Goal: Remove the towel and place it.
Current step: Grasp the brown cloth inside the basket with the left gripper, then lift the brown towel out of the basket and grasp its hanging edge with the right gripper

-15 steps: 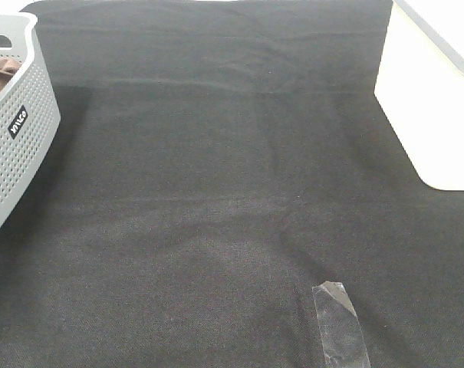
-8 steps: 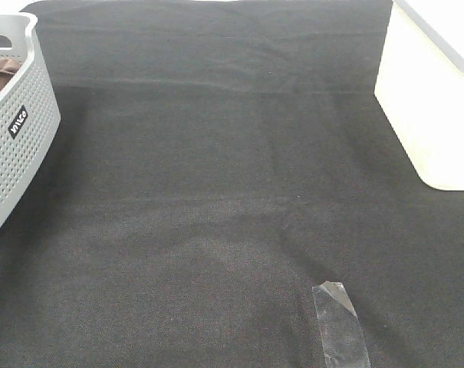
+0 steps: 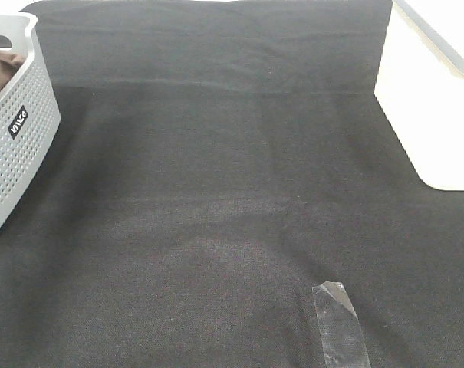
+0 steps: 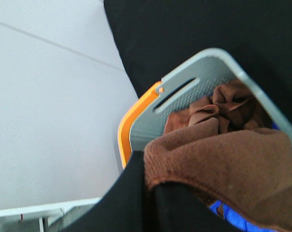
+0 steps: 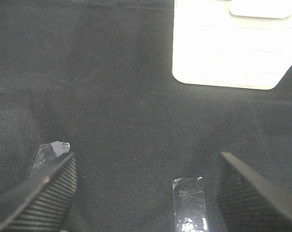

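Brown towel (image 3: 0, 77) shows at the far upper left of the overhead frame, bunched inside a grey perforated basket (image 3: 17, 146) that stands on the black cloth (image 3: 216, 192) covering the surface. From the left wrist camera I see the same towel (image 4: 223, 159) up close: part of it lies crumpled in the basket (image 4: 194, 84), and a thick fold runs up to my left claw (image 4: 148, 186), which is clenched on the towel's hemmed edge above the basket. An orange rim (image 4: 136, 116) sits just beside the basket's grey wall, and something blue (image 4: 237, 217) peeks from under the fold; I cannot tell what either is. My right claw (image 5: 146, 159) hangs released, jaws wide apart and holding nothing, over bare black cloth (image 5: 112, 96). Two strips of clear tape (image 5: 189, 203) are stuck to the cloth below it. A white container (image 3: 431, 107) stands at the upper right of the overhead frame, well apart from the basket.
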